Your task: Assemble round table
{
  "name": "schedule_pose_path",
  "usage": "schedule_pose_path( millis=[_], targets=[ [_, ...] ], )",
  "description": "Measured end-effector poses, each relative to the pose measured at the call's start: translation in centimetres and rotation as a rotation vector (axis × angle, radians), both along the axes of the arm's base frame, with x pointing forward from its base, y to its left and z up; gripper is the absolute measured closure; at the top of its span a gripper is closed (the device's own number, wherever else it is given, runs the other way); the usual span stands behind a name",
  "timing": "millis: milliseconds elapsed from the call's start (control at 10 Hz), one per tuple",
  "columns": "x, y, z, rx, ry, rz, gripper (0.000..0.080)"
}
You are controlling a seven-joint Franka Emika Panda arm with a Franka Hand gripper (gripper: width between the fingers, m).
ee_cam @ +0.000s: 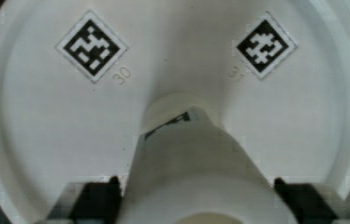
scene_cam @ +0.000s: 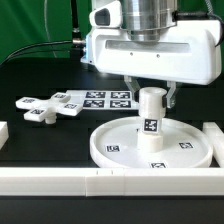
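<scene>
The large round disc (scene_cam: 150, 146) lies flat on the black table at the exterior view's right. The thick short cylinder (scene_cam: 151, 122) stands upright at its centre, with a tag on its side. My gripper (scene_cam: 151, 95) comes straight down over the cylinder's top, one finger against each side. In the wrist view the cylinder (ee_cam: 198, 160) fills the space between my two black fingers (ee_cam: 97, 200), and the gripper (ee_cam: 202, 205) is shut on it. The disc (ee_cam: 172, 60) shows behind with two tags. The cross-shaped piece (scene_cam: 45, 105) lies flat at the exterior view's left.
The marker board (scene_cam: 105, 99) lies behind the disc, between it and the cross-shaped piece. A long white rail (scene_cam: 100, 181) runs along the front edge. Shorter rails stand at the right (scene_cam: 214, 135) and at the left edge (scene_cam: 3, 131).
</scene>
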State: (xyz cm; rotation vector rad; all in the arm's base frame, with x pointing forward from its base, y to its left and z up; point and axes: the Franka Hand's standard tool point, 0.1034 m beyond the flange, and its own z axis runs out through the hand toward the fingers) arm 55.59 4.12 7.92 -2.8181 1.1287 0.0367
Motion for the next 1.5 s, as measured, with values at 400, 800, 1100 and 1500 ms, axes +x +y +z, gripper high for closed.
schedule_pose_path(
  millis=[400, 800, 1100, 1500],
  targets=[
    [-0.06, -0.04, -0.12, 0.088, 0.010, -0.498, 0.0390],
    [0.15, -0.21, -0.12, 0.125, 0.042, -0.683, 0.0390],
    [0.14, -0.18, -0.26, 0.115, 0.034, -0.559, 0.0185],
    [0.20, -0.08, -0.22, 0.098, -0.007, -0.261, 0.0150]
  ],
)
